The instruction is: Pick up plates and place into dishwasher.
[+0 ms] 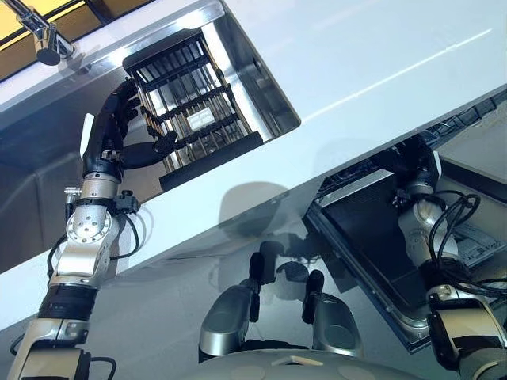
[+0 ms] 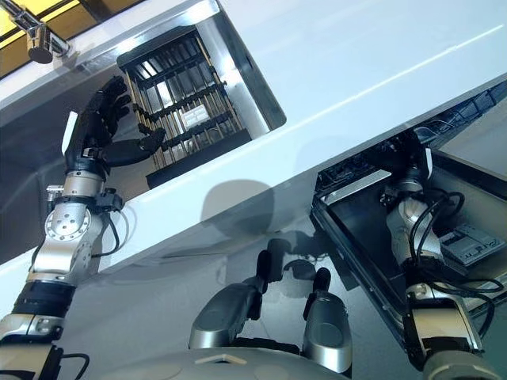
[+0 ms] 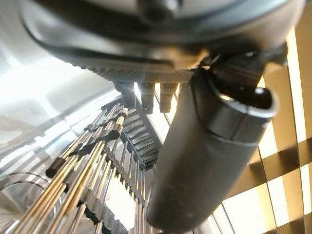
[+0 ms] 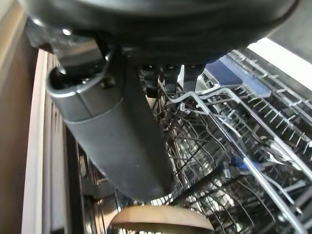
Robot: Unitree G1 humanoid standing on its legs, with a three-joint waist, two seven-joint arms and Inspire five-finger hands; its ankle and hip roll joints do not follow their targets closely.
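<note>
One pale round rim, seemingly a plate [image 4: 161, 220], is showing low in the right wrist view, sitting among the wire tines of the dishwasher rack [image 4: 243, 146]. The right hand [image 4: 117, 141] is reaching into that rack, its thumb lying straight with its tip just above the plate's rim. Whether thumb and rim are touching I cannot tell, but this hand is spread. In the eye views the right arm is running in under the edge of the white table [image 1: 356, 71], over the dark open dishwasher door [image 1: 364, 237], which is hanging down below the table's edge.

Further out, a steel sink [image 1: 265, 91] is sitting sunk into the table, and a dark-framed drying rack [image 1: 190, 103] of metal rods is lying inside it. The left hand [image 1: 115, 131] is resting at that rack's side, spread: its fingers [image 2: 111, 99] are fanning apart, only lightly bent, along the rack's edge, and its thumb is stretching out sideways to meet a dark bar of the frame. It is gripping nothing. In the left wrist view the fingertips are hovering just at the rods. A chrome faucet [image 1: 43, 36] is standing beyond the sink, well apart from the hand.
</note>
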